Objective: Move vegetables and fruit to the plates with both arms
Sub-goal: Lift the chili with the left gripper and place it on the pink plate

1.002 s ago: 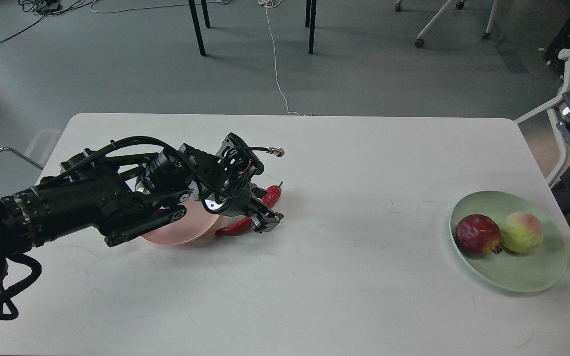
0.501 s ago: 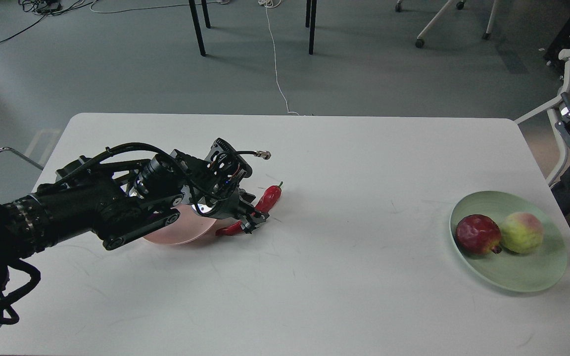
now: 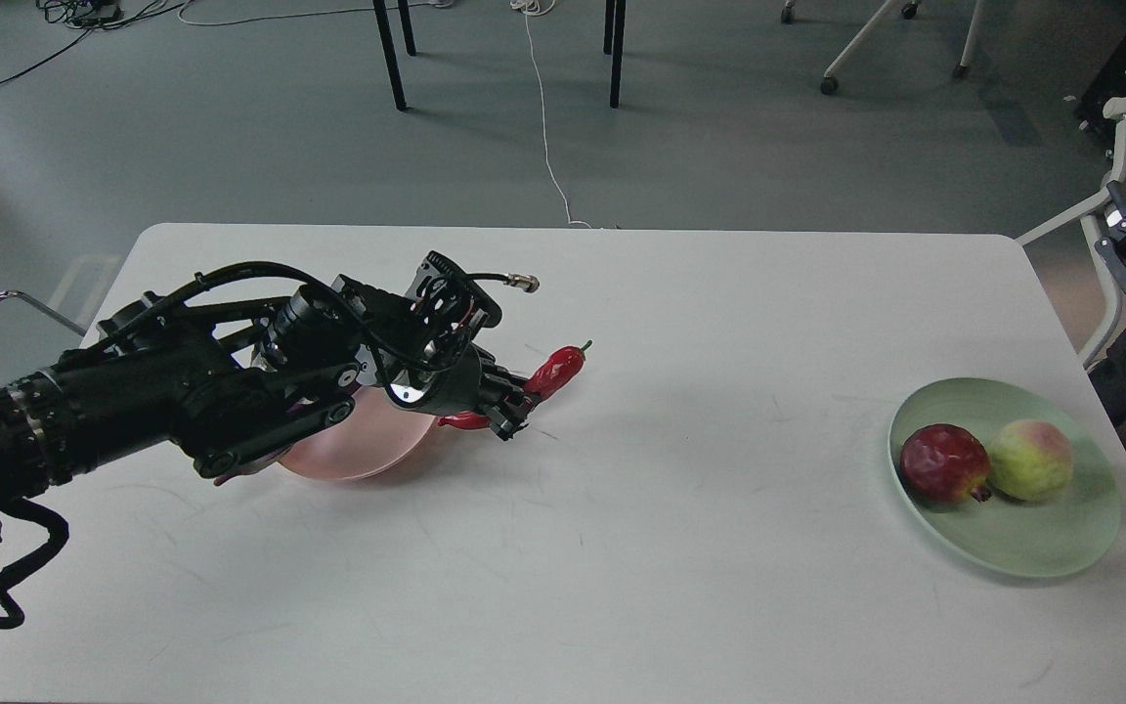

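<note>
Left tool now clenched on the red chili pepper, shifted a little since a second ago, center-left of frame beside the pink plate. Both fruits sit on the green plate, right. Right tool unseen.

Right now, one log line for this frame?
left gripper: shut on chili | pink plate: beside | green plate: both fruit | right arm: unseen
</note>
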`<state>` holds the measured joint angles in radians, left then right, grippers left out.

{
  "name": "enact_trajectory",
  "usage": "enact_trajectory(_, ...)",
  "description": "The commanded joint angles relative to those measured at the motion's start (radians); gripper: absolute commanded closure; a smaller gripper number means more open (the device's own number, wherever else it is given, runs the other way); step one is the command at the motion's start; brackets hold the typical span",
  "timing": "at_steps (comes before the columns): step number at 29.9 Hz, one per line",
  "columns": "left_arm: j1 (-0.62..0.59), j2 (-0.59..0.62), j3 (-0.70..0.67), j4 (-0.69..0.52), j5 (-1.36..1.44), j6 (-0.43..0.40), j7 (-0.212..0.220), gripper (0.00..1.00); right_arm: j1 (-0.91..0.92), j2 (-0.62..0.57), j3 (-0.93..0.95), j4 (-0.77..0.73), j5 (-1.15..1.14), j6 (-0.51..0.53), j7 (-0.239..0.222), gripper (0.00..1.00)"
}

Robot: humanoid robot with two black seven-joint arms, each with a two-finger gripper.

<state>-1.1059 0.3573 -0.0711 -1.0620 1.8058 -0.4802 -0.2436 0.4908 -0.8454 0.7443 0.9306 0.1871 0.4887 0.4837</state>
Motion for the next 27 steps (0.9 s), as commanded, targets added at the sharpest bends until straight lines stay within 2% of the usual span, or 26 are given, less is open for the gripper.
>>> enact_trajectory(1,-0.057,0.122,-0.024,-0.097,-0.109,-0.009,0.004,0.81,0.000,-0.001,0.010,-0.001,0.000,0.000,0.000,0.02)
enact_trajectory(5,-0.061,0.259,-0.016,-0.128,-0.120,-0.009,-0.005,0.80,0.000,-0.001,0.010,-0.015,0.000,0.000,0.000,0.02)
enact_trajectory(8,-0.048,0.307,-0.004,-0.130,-0.120,-0.009,-0.006,0.79,-0.001,0.000,0.010,-0.019,0.000,0.000,0.000,0.02)
enact_trajectory(16,0.041,0.331,0.028,-0.130,-0.114,-0.009,-0.002,0.78,0.000,0.000,0.013,-0.016,0.000,0.000,0.000,0.02)
enact_trajectory(23,0.074,0.338,0.030,-0.119,-0.071,-0.009,0.004,0.71,0.000,0.000,0.018,-0.018,0.000,0.000,0.000,0.02)
enact_trajectory(25,0.089,0.338,0.028,-0.119,-0.072,-0.009,0.006,0.59,0.000,0.002,0.018,-0.018,0.000,0.000,0.000,0.02)
enact_trajectory(27,0.097,0.339,0.028,-0.118,-0.072,-0.009,0.006,0.33,0.000,0.002,0.018,-0.018,0.000,0.000,0.000,0.02)
